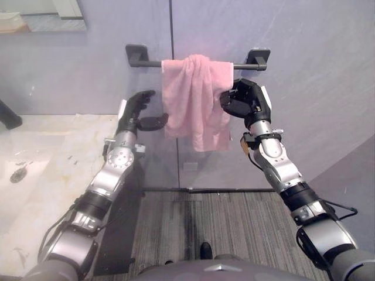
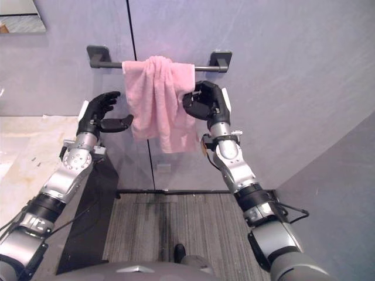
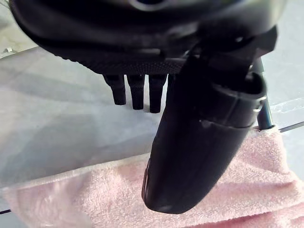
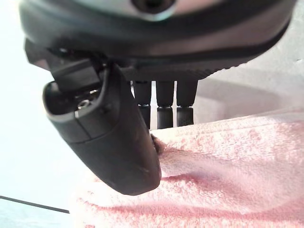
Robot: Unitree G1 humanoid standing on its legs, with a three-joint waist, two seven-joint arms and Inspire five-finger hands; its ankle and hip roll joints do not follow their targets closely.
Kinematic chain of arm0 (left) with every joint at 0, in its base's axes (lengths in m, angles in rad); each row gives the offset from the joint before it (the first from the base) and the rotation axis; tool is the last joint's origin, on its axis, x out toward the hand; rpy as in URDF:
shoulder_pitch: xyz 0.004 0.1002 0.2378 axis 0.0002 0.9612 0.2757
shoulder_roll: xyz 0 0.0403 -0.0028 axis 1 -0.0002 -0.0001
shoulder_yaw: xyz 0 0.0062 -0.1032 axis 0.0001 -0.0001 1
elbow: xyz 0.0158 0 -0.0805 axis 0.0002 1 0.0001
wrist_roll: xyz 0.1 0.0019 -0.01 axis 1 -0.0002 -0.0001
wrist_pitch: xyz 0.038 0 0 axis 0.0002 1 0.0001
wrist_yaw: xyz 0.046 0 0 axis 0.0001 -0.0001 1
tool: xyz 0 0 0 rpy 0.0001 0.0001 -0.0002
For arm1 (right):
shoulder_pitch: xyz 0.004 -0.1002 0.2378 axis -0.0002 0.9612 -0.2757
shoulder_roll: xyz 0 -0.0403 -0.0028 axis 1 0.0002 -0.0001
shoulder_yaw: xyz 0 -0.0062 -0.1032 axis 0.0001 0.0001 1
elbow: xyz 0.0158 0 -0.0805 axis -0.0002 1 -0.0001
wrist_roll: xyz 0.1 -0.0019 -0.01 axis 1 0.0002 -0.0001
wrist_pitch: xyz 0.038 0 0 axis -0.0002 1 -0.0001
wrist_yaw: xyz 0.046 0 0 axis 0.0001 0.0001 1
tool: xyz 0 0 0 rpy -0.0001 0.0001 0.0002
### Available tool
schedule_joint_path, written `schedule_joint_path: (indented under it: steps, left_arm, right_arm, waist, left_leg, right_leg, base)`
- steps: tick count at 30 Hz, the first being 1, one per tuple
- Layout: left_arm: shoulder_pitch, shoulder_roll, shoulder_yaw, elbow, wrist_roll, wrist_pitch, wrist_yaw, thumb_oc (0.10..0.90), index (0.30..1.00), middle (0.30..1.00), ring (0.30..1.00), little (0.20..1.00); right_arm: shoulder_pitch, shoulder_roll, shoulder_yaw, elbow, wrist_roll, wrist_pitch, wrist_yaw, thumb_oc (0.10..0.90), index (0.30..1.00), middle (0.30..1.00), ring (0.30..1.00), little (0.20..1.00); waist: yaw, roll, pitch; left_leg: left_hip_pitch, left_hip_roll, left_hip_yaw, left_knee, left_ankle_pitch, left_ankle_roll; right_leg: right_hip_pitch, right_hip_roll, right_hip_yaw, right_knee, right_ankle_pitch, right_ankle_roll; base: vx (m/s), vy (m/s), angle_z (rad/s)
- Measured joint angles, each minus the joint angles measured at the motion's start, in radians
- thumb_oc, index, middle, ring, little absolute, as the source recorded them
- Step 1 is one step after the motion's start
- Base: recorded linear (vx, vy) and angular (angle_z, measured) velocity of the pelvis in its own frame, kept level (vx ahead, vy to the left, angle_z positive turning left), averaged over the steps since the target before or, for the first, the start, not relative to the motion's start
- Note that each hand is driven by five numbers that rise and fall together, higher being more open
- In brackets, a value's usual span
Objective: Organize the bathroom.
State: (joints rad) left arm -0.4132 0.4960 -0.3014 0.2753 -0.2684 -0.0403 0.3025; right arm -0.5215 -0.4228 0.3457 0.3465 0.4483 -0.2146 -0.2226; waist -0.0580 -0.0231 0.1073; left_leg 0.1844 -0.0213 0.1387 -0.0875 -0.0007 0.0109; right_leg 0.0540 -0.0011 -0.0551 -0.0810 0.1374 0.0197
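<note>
**Left eye view: towel on the rail, still bunched**

Left eye view is showing a pink towel (image 1: 196, 99) draped over the black towel rail (image 1: 199, 63) on the grey wall (image 1: 304, 88), so the hanging itself appears done. The towel is sitting at the middle of the rail, gathered into thick folds, with its lower corners drooping unevenly below the rail.

The right hand (image 1: 243, 99) is pressing against the towel's edge just below the rail's right bracket. Its fingers (image 4: 164, 107) are curling over the cloth while the thumb (image 4: 114, 142) is closing in from underneath, so it is pinching a fold of the towel. The left hand (image 1: 137, 111) is hovering just beside the towel's other edge, below the rail's left bracket, with fingers spread and thumb (image 3: 199, 142) reaching toward the cloth; whether the thumb is actually touching the towel cannot be told.

Judging from this, the remaining work is spreading the towel flat along the rail and evening out its hem. A pale countertop (image 1: 53, 158) is lying well to the left of the rail.
</note>
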Motion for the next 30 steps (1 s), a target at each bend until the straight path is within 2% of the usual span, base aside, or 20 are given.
schedule_joint_path:
  steps: [12,14,15,16,18,19,20,25,26,30]
  left_arm:
    - [-0.058,-0.001,-0.006,0.051,-0.068,0.003,-0.023,0.8,0.9,0.9,0.9,0.9]
    - [-0.059,-0.001,-0.007,0.051,-0.08,0.003,-0.035,0.585,0.578,0.578,0.578,0.578]
    - [-0.06,-0.001,-0.007,0.051,-0.08,0.005,-0.04,0.568,0.552,0.552,0.552,0.552]
    - [-0.061,-0.001,-0.007,0.051,-0.081,0.006,-0.045,0.416,0.324,0.324,0.324,0.324]
    - [-0.062,-0.001,-0.007,0.051,-0.083,0.007,-0.055,0.414,0.321,0.321,0.321,0.321]
    - [-0.063,-0.001,-0.008,0.051,-0.084,0.008,-0.063,0.477,0.415,0.415,0.415,0.415]
    - [-0.068,-0.001,-0.011,0.056,-0.085,0.008,-0.075,0.513,0.469,0.469,0.469,0.469]
    - [-0.111,-0.008,-0.047,0.088,-0.123,0.025,-0.133,0.496,0.444,0.444,0.444,0.444]
    - [-0.111,-0.012,-0.047,0.088,-0.123,0.025,-0.139,0.4,0.3,0.3,0.3,0.3]
    - [-0.127,-0.018,-0.068,0.089,-0.122,0.031,-0.155,0.4,0.3,0.3,0.3,0.3]
  right_arm:
    - [0.0,-0.002,-0.003,0.0,0.0,0.0,0.016,0.4,0.3,0.3,0.3,0.3]
    - [0.0,-0.002,-0.006,0.0,0.001,0.0,0.016,0.4,0.3,0.3,0.3,0.3]
    - [0.0,-0.002,-0.006,0.0,0.001,0.0,0.018,0.4,0.3,0.3,0.3,0.3]
    - [0.0,-0.002,-0.006,0.0,0.001,0.0,0.018,0.4,0.3,0.3,0.3,0.3]
    - [0.0,-0.002,-0.006,0.0,0.001,0.0,0.019,0.4,0.3,0.3,0.3,0.3]
    - [0.0,-0.002,-0.006,0.0,0.001,0.0,0.02,0.4,0.3,0.3,0.3,0.3]
    - [0.0,-0.002,-0.007,0.0,0.001,0.0,0.021,0.4,0.3,0.3,0.3,0.3]
    - [0.0,-0.001,-0.006,0.0,0.001,0.0,0.037,0.4,0.3,0.3,0.3,0.3]
    - [0.0,-0.001,-0.005,0.0,0.0,0.0,0.038,0.4,0.3,0.3,0.3,0.3]
    - [-0.001,-0.001,-0.003,0.0,0.0,0.0,0.04,0.4,0.3,0.3,0.3,0.3]
  waist:
    - [0.0,-0.001,0.0]
    - [0.0,-0.002,-0.001]
    - [0.0,-0.003,-0.002]
    - [0.0,-0.003,-0.002]
    - [0.0,-0.003,-0.002]
    - [-0.001,-0.003,-0.002]
    - [-0.002,-0.004,-0.002]
    - [-0.014,-0.006,-0.006]
    - [-0.019,-0.007,-0.007]
    - [-0.03,-0.011,-0.01]
  left_leg:
    - [-0.001,-0.004,0.0,0.001,0.0,0.001]
    - [-0.001,-0.005,0.001,0.001,0.001,0.001]
    - [0.0,-0.005,0.001,0.001,0.001,0.001]
    - [0.0,-0.006,0.001,0.001,0.001,0.001]
    - [0.0,-0.006,0.002,0.001,0.0,0.002]
    - [0.0,-0.006,0.003,0.001,0.0,0.002]
    - [0.0,-0.006,0.004,0.001,0.0,0.003]
    - [0.0,-0.005,0.012,0.001,-0.003,0.006]
    - [0.0,-0.005,0.013,0.001,-0.004,0.007]
    - [0.0,-0.005,0.016,0.001,-0.005,0.008]
  right_leg:
    - [0.0,-0.004,0.003,0.0,0.002,0.002]
    - [-0.001,-0.005,0.004,0.0,0.002,0.003]
    - [-0.001,-0.005,0.005,0.0,0.002,0.004]
    - [-0.001,-0.005,0.005,0.0,0.003,0.004]
    - [-0.001,-0.005,0.006,0.0,0.003,0.005]
    - [-0.001,-0.005,0.006,0.0,0.003,0.005]
    - [-0.002,-0.005,0.007,0.0,0.003,0.005]
    - [-0.004,-0.004,0.011,0.0,0.004,0.005]
    - [-0.004,-0.004,0.011,0.0,0.004,0.005]
    - [-0.005,-0.004,0.012,0.0,0.004,0.005]
  base:
    - [0.0,0.0,0.0]
    - [0.0,0.0,0.0]
    - [0.0,0.0,0.0]
    - [0.0,0.0,0.0]
    - [0.0,0.0,0.0]
    - [0.0,0.0,0.0]
    - [0.0,0.0,0.0]
    - [0.0,0.005,-0.05]
    - [0.0,0.0,0.0]
    - [0.0,0.001,-0.01]
